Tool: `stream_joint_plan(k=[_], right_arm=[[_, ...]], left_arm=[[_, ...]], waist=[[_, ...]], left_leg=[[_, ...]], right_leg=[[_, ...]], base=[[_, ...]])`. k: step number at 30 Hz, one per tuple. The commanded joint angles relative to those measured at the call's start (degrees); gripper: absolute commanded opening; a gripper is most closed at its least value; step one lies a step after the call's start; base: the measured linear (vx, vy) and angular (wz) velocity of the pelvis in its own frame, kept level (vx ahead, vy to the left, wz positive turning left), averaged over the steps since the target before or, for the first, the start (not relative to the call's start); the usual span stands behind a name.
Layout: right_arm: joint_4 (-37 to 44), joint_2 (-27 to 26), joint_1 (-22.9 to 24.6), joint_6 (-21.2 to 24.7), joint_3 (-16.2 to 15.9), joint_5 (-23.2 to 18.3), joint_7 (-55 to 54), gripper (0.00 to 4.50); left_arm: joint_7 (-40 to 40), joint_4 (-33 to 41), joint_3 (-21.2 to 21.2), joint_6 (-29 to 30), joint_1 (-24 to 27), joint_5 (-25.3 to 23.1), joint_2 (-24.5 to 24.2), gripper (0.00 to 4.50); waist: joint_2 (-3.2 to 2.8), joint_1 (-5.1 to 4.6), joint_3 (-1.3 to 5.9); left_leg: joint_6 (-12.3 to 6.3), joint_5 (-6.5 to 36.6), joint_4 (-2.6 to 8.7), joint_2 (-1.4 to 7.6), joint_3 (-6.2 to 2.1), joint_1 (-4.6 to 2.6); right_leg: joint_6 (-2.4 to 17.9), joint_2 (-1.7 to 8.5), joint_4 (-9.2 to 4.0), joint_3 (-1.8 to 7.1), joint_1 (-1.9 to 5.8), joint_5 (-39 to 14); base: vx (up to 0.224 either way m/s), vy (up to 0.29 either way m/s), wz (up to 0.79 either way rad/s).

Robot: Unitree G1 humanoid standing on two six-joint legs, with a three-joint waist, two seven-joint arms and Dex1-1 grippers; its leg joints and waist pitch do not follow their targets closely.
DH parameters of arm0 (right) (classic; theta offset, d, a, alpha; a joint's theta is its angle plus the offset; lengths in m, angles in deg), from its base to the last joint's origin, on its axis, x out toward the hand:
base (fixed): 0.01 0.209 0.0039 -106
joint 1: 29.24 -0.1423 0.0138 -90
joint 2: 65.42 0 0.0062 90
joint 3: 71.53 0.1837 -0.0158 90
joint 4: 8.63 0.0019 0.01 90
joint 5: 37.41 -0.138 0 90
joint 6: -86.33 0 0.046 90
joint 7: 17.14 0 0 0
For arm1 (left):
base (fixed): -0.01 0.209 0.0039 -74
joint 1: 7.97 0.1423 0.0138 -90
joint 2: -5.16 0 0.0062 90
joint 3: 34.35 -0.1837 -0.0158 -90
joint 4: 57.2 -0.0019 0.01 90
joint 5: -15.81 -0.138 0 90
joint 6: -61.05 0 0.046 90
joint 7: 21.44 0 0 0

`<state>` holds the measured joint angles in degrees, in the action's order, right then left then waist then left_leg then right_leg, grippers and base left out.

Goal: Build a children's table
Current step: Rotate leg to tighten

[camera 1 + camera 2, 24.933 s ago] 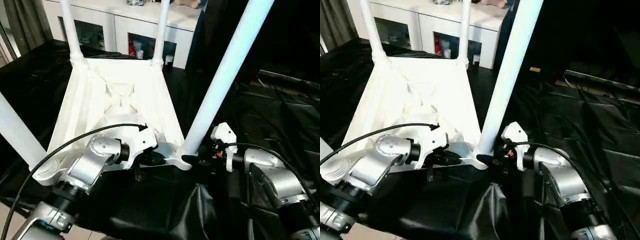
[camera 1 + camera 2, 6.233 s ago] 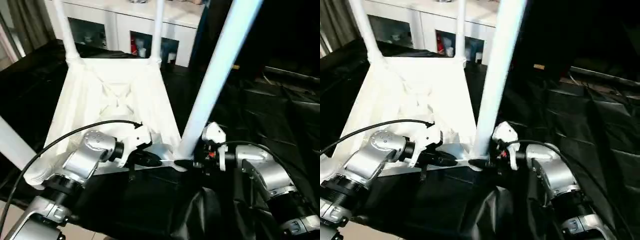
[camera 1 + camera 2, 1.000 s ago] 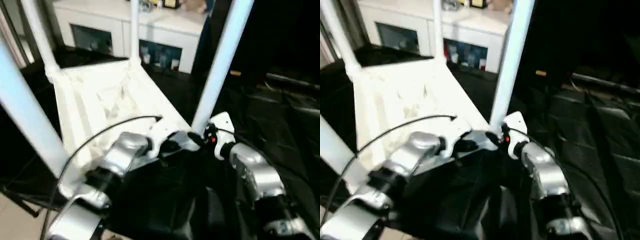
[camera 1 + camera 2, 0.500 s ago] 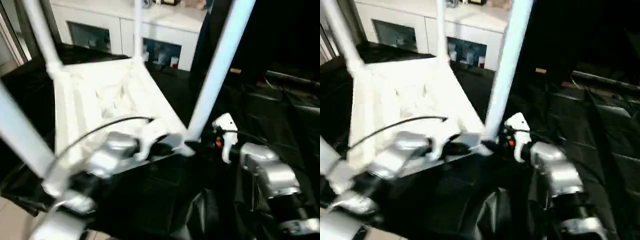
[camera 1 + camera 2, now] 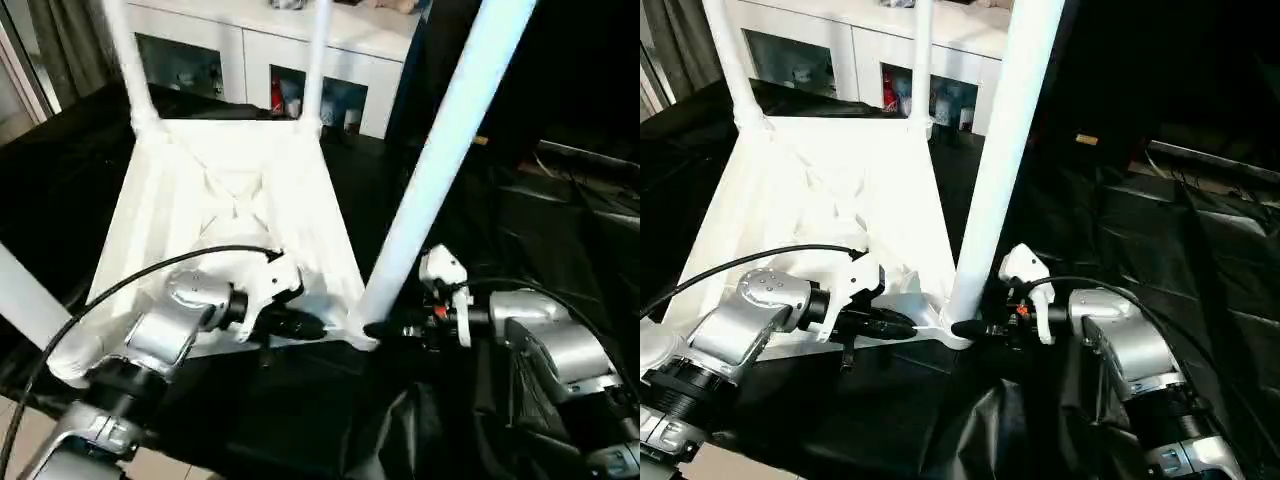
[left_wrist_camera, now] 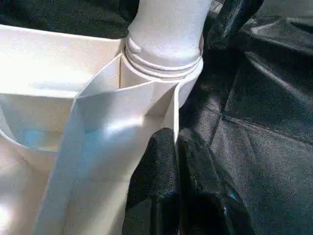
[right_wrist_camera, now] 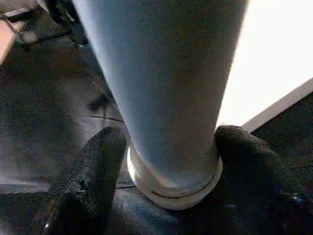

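The children's table lies upside down, its ribbed white top [image 5: 230,190] facing up with four legs standing from the corners. My left gripper [image 5: 305,326] is shut on the thin near rim of the top, right beside the near right corner socket [image 6: 166,63]. My right gripper [image 5: 385,328] is open, one black finger on each side of the base of the near right leg [image 5: 440,160]. In the right wrist view the fingers [image 7: 93,166] stand close to the leg's collar [image 7: 171,186]. Two far legs [image 5: 130,60] and the near left leg [image 5: 25,290] rise past the picture edges.
A white cabinet with glass doors [image 5: 250,60] stands just behind the table. Crumpled black sheeting [image 5: 560,220] covers the ground all around and to the right. Pale floor [image 5: 20,440] shows at the near left. A black cable [image 5: 150,275] arcs over my left forearm.
The whole picture has swung and steadied, so the camera has moved. Both grippers stay at the table's near right corner, the left still pinching the rim.
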<state>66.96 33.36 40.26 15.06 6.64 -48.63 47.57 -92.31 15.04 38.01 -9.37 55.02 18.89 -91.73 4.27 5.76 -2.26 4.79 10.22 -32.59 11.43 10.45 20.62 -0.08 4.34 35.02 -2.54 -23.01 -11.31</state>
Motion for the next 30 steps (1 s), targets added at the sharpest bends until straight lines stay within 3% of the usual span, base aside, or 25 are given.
stream_joint_plan(k=[1,6,9,13,20,28,30], right_arm=[[-1.91,-1.06,0.6,-0.15,-1.82,1.63,-1.57,3.18],[-2.61,-2.13,0.23,-2.91,-2.46,3.05,-3.98,3.18],[-3.36,-2.49,0.07,-4.08,-2.15,3.49,-4.87,3.18],[-4.87,-2.52,-0.17,-5.32,-2.07,4.39,-5.46,3.18],[-5.22,-2.75,-0.28,-5.31,-1.3,3.41,-5.63,3.74],[-5.92,-2.93,-0.42,-6.45,-0.78,2.89,-5.35,3.74],[-5.97,-3.04,-0.45,-6.35,-0.78,2.71,-5.13,3.47]], left_arm=[[1.23,0.44,2.14,-0.17,-0.31,3.07,1.26,0.0],[1.6,0.6,1.86,-0.2,-0.32,2.92,1.71,0.0],[1.84,0.55,1.9,-0.28,-0.37,2.91,1.83,0.0],[2.22,0.46,1.92,-0.44,-0.28,2.72,1.85,0.0],[2.29,0.97,2.17,-0.25,0.13,2.93,1.65,0.0],[2.32,1.54,2.3,0.02,0.71,3.45,1.2,0.0],[2.33,1.56,2.26,0.05,0.76,3.47,1.18,0.0]], waist=[[0.52,0.04,2.7],[0.46,-0.16,2.73],[0.71,-0.17,2.81],[0.68,-0.24,2.74],[0.7,-0.35,2.81],[0.76,-0.4,2.79],[0.81,-0.39,2.84]], left_leg=[[-2.36,9.5,3.41,1.79,-0.26,-0.32],[-1.78,10.04,3.45,1.82,-0.32,-0.37],[-2.36,8.86,3.3,1.75,-0.24,-0.34],[-2.53,9.27,3.28,1.74,-0.24,-0.35],[-2.61,9.01,3.23,1.73,-0.3,-0.3],[-2.87,8.88,3.16,1.73,-0.25,-0.33],[-2.97,8.52,3.11,1.7,-0.25,-0.3]], right_leg=[[10.64,3.55,-4.03,2.15,2.48,-11.17],[10.32,3.52,-4.06,2.18,2.51,-11.63],[10.62,3.44,-3.82,2.19,2.63,-9.42],[10.69,3.5,-3.91,2.17,2.58,-10.33],[10.45,3.43,-3.81,2.18,2.65,-10.46],[10.77,3.42,-3.77,2.18,2.62,-10.26],[10.78,3.39,-3.69,2.17,2.66,-9.83]], base=[[0.0,0.0,0.0],[0.0,0.0,0.0],[0.0,0.0,0.0],[0.0,0.0,0.0],[0.0,0.0,0.0],[0.0,0.0,0.0],[0.0,0.0,0.0]])
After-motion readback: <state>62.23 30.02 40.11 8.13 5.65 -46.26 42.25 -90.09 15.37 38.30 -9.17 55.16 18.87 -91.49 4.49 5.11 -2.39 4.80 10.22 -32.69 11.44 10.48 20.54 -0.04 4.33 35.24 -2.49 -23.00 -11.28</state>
